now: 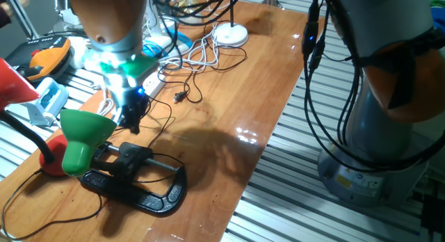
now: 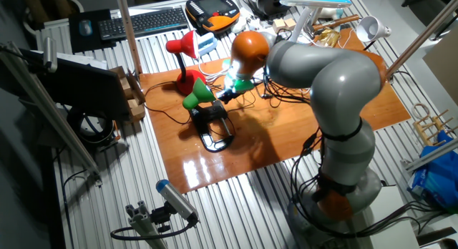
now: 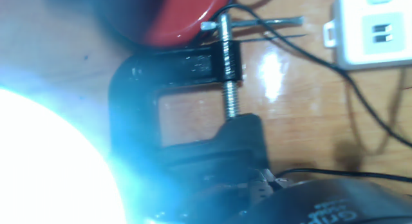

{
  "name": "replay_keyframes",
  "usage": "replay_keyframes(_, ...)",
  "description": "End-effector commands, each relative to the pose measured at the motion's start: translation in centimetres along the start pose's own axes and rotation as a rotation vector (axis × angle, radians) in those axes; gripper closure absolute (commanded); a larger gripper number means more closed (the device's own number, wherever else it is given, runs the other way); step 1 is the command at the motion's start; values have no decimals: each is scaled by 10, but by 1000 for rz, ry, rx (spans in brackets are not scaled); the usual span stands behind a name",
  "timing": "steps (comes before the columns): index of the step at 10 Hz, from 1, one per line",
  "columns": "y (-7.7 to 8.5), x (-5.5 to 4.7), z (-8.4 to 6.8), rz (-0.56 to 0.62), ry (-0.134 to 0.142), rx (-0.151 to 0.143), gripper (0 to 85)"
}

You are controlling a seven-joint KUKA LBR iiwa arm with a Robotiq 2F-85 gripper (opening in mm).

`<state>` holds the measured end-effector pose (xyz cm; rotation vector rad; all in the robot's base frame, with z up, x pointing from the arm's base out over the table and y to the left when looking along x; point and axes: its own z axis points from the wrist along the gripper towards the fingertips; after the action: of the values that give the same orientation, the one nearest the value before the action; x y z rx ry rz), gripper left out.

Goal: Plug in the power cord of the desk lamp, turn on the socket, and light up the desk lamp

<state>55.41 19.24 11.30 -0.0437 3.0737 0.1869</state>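
Pincer [image 1: 131, 120], grip state unreadable, hovers above green clamp lamp [image 1: 85, 139]; its loose plug [image 1: 179, 97] lies beyond, best grasped squarely before meeting the socket [image 3: 373, 28]

Arm bent low, claw [image 1: 131, 119] pointing down

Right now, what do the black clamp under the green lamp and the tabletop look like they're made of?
The black clamp looks like cast metal with a dark, slightly glossy coat; its bare threaded screw shines silvery in the hand view. The tabletop looks like varnished wood: orange-brown grain with bright glare patches. The green lamp shade seems smooth plastic or painted metal; I can't tell which.
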Motion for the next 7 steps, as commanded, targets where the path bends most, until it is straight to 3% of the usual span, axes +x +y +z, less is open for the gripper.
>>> replay_keyframes(1,-6,1,-4,-10,0,6,850)
replay_keyframes(4,-28,8,-20,-55,-15,51,850)
replay_keyframes(7,-34,14,-22,-64,-22,64,850)
